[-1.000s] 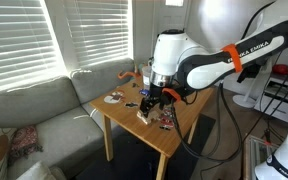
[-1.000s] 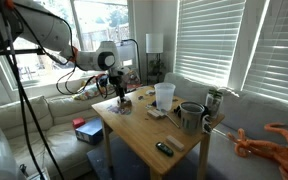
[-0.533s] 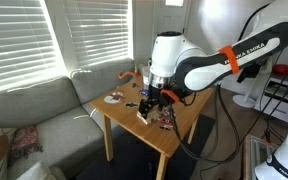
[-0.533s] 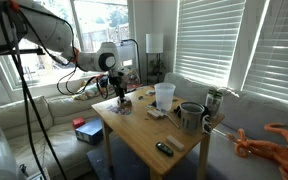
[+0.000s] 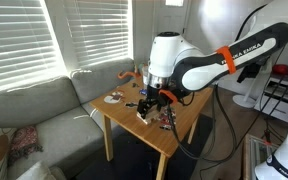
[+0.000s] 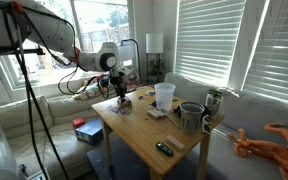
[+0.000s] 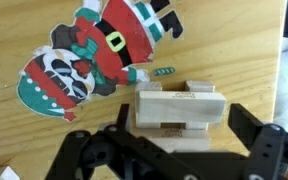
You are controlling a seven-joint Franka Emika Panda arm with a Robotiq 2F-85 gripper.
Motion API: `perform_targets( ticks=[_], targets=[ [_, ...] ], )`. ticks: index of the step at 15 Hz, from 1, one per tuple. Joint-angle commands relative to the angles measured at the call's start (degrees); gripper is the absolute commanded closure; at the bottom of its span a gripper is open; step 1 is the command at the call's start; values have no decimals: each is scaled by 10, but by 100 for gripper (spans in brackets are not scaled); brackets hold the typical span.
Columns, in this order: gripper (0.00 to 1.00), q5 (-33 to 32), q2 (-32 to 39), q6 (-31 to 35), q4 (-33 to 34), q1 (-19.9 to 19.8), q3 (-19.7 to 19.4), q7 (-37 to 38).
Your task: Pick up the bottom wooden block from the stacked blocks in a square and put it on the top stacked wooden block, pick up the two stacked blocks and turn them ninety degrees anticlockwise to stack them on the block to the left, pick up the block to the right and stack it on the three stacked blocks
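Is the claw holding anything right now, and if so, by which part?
Nothing is held. In the wrist view the claw is open, with one finger on each side of the blocks, not closed on them.

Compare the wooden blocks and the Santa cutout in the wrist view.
The wooden blocks are plain pale tan; the Santa cutout is red, green, black. The blocks are stacked; Santa looks flat. The blocks sit square in view; Santa lies tilted. Both rest on the table.
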Motion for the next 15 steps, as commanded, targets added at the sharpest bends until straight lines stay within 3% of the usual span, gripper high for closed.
perform_targets(
  ticks=[1, 8, 10, 12, 15],
  targets=[
    [0, 4, 14, -12, 20, 16, -11, 8],
    [0, 1, 25, -16, 25, 19, -15, 11],
    [26, 1, 26, -15, 25, 20, -17, 12],
    [40, 2, 24, -13, 24, 20, -18, 13],
    [40, -1, 19, -18, 21, 21, -19, 15]
  ],
)
